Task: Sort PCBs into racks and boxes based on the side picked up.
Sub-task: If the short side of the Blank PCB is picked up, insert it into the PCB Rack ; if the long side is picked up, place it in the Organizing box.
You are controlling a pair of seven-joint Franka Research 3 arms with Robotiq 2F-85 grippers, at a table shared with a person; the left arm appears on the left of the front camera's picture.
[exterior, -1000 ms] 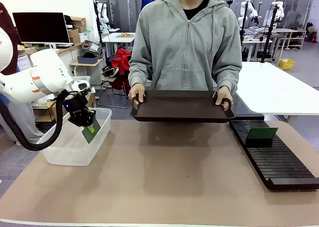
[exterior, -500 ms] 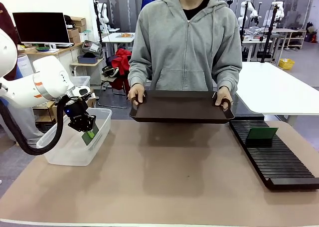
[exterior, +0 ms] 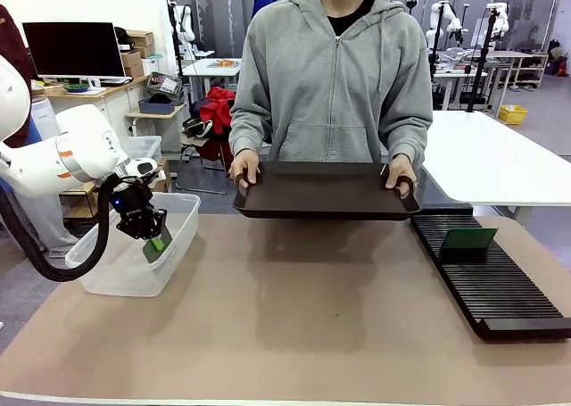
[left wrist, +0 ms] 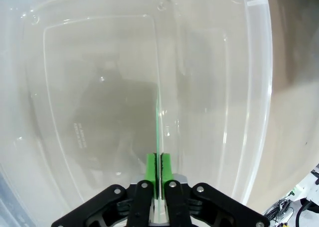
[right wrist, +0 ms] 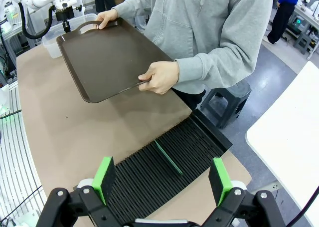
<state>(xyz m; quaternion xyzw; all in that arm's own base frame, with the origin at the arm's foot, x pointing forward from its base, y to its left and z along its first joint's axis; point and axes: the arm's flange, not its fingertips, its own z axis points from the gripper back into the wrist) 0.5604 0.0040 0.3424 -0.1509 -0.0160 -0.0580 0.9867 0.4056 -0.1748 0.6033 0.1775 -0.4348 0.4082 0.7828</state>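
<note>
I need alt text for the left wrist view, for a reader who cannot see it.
The left end effector points down into a clear plastic tub, its green pads close on either side of a thin green PCB seen edge-on. Brown table shows beside the tub.

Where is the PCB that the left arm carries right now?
In the front view, at picture left, the PCB sits between the left pincer's pads, tilted, inside the clear tub.

Tub (exterior: 125, 277): clear glossy plastic. Tray (exterior: 326, 192): smooth dark plastic, semi-gloss. Rack (exterior: 500, 285): matt black, ribbed. Table (exterior: 294, 326): matt.
</note>
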